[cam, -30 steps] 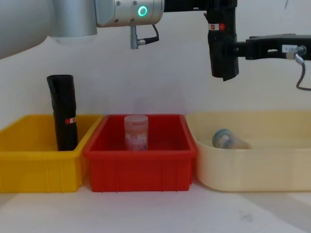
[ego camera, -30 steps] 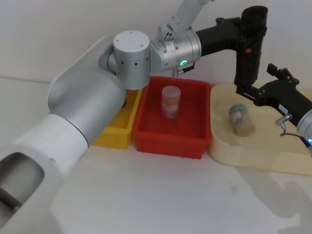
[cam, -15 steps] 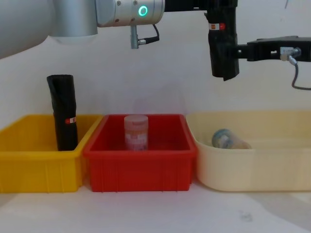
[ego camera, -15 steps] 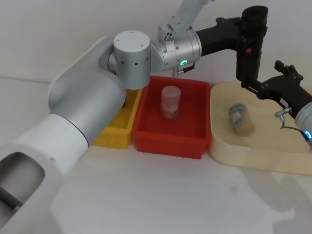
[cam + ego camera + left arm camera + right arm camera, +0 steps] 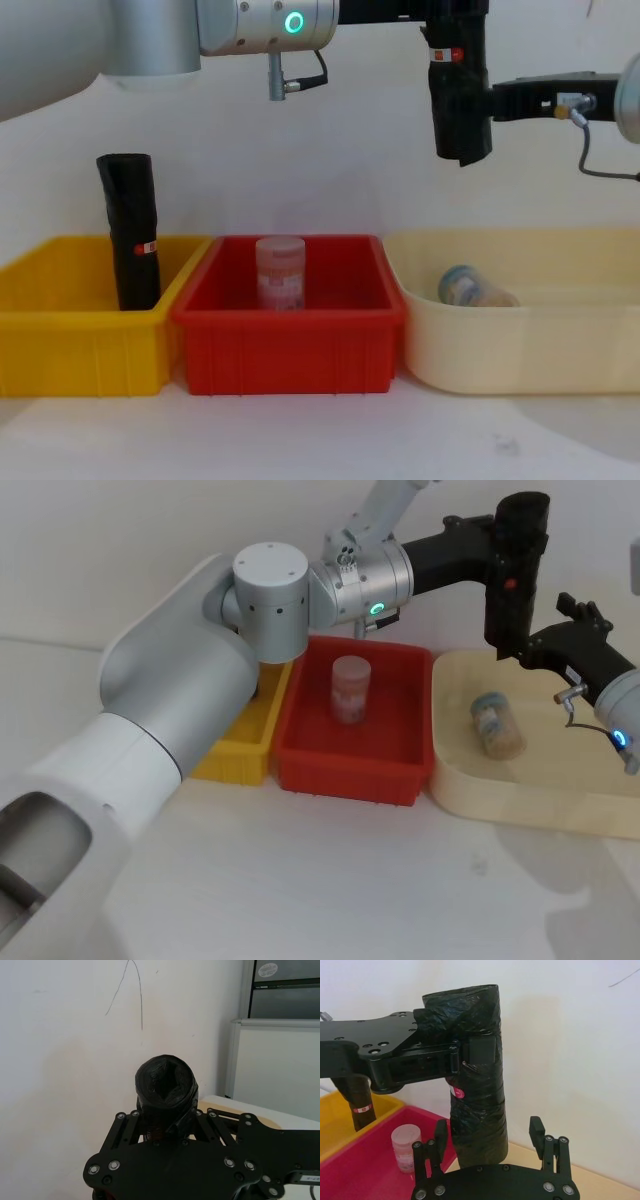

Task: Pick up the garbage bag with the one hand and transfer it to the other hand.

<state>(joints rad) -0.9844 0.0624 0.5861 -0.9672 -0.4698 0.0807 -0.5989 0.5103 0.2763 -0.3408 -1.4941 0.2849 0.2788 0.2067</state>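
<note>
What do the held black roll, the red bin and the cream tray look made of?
Garbage bag, held by the left hand, open right hand beside it: thin glossy black plastic film, crinkled and shiny. Red bin: likely rigid moulded plastic, smooth, ribbed walls. Cream tray: probably plastic too, matte, rounded rim.

Left arm, green ring lit, reaches high across to the right; left gripper clamped on bag. Right gripper level, fingers spread either side of bag's lower part.
</note>
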